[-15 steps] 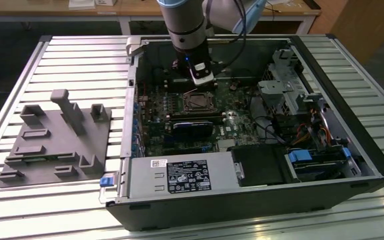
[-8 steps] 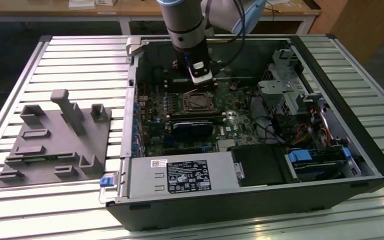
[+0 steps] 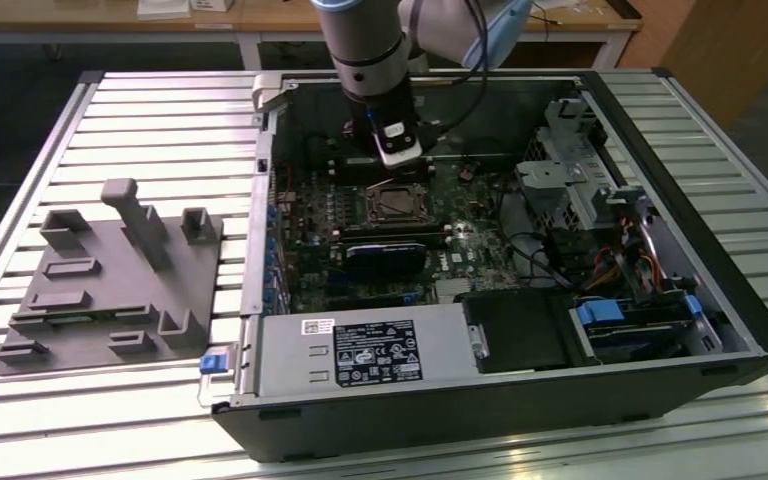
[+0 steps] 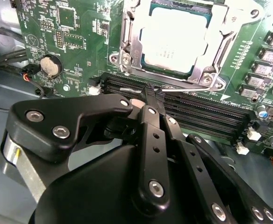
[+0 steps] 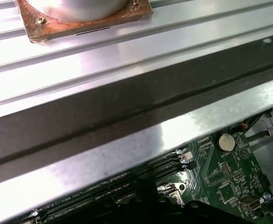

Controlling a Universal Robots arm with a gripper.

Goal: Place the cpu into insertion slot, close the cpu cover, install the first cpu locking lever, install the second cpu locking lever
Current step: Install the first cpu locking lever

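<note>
In the second wrist view the cpu (image 4: pixel 174 37) lies flat in the insertion slot (image 3: pixel 395 203), its pale metal top showing through the window of the cpu cover (image 4: pixel 127 46). The cover is folded down over it. A thin metal locking lever (image 4: pixel 127 89) runs along the socket's edge beside the memory slots. My gripper (image 4: pixel 148 95) is shut, with its black fingertips right at this lever rod; whether they clamp it or only touch it is not clear. In the exterior view my gripper (image 3: pixel 398 162) hangs just behind the socket, inside the open computer case.
Long black memory slots (image 4: pixel 197 112) lie beneath my fingers, beside the socket. A coin battery (image 4: pixel 50 65) and cables sit on the board. A grey fixture block (image 3: pixel 104 290) stands on the exterior view's left, a power supply (image 3: pixel 357 355) in front and a drive cage (image 3: pixel 624 320) on the right.
</note>
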